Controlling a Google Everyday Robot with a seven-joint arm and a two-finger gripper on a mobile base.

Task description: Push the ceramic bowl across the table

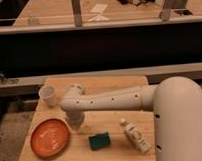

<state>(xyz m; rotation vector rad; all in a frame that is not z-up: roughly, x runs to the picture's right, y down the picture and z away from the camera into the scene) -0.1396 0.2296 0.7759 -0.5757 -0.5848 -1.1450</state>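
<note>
I see the claw (76,127) low over the worktop (109,85), just right of the ceramic bowl (49,137) at the front left corner; I cannot tell its state.

Single view: the table (109,87) is seen from above and behind the arm, close in. The gripper (76,125) is seen over its left half.

Glossy orange-red ceramic bowl (50,137) on the matt, pale plank-wood table (115,89) — gripper (76,125), lower left of centre frame, smooth white plastic.
</note>
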